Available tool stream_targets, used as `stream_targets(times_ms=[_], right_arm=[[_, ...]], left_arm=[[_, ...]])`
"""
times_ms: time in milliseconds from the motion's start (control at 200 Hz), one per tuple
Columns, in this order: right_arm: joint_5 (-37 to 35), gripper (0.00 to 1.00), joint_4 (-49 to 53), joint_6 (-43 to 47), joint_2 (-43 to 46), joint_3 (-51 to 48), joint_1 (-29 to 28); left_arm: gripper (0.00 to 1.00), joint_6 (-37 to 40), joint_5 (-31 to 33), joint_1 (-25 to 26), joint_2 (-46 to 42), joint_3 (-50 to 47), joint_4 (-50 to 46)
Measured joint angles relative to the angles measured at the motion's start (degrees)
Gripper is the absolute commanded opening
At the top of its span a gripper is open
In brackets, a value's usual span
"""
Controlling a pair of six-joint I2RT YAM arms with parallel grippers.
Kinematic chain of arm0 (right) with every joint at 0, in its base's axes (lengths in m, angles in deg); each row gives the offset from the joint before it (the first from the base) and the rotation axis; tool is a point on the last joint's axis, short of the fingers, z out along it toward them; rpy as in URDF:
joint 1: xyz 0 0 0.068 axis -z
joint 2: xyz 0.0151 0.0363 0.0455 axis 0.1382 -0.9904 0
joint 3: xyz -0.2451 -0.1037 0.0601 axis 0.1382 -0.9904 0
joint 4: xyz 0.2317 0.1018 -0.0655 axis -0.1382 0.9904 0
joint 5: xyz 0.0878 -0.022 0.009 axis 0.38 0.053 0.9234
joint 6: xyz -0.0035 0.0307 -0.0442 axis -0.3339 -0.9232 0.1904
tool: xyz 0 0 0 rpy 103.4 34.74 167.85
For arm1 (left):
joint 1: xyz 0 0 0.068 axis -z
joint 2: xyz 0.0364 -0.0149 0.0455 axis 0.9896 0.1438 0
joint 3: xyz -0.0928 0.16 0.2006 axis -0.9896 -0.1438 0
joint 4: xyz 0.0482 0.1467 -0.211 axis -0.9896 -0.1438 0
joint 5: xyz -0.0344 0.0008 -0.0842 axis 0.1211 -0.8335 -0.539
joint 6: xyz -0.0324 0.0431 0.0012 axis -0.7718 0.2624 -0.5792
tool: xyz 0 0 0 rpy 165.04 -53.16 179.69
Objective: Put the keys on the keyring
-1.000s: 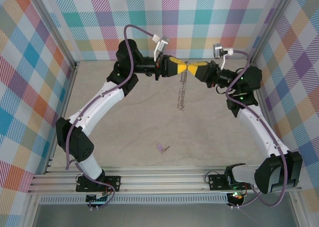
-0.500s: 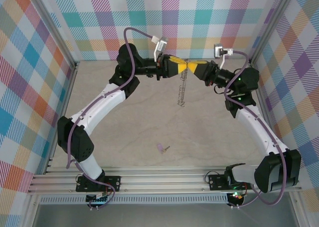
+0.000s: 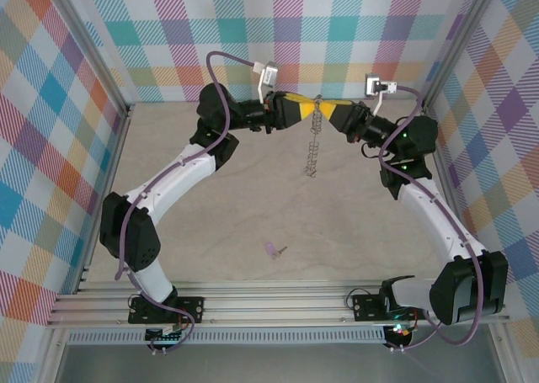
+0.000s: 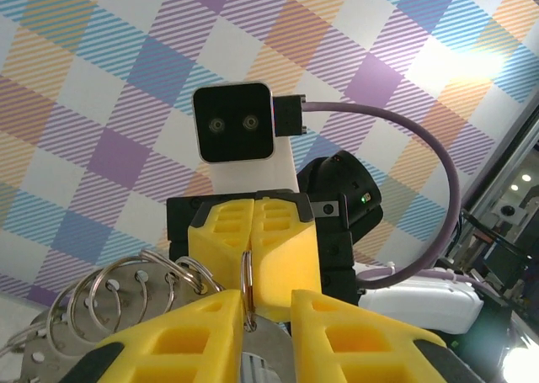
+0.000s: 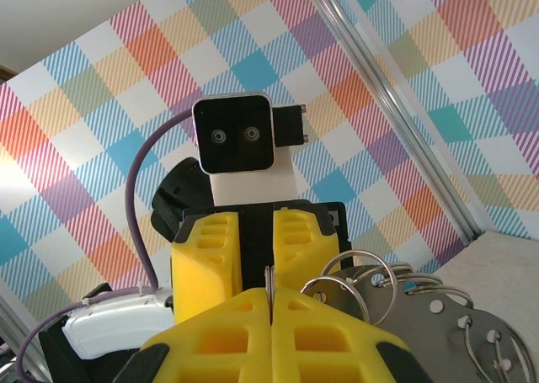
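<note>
No word, number, brand or sign is legible anywhere: the checked walls [image 3: 337, 29], the white arms [image 3: 177, 177], the camera housings [image 5: 233, 136] and the table [image 3: 253, 206] carry no readable marking.

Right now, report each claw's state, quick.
Left claw: slightly open, fingers either side of the keyring rim, not clamping it.
Right claw: closed on the keyring.
</note>
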Motion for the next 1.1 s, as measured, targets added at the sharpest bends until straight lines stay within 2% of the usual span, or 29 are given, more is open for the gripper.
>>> stream_targets(times_ms=[1105], right_arm=[[-2.5,0.00,-0.8,-1.4,0.2,-2.1,1.2]], left_arm=[[0.25,-1.3,0.1,0.4,2.7,-1.0,0.6]])
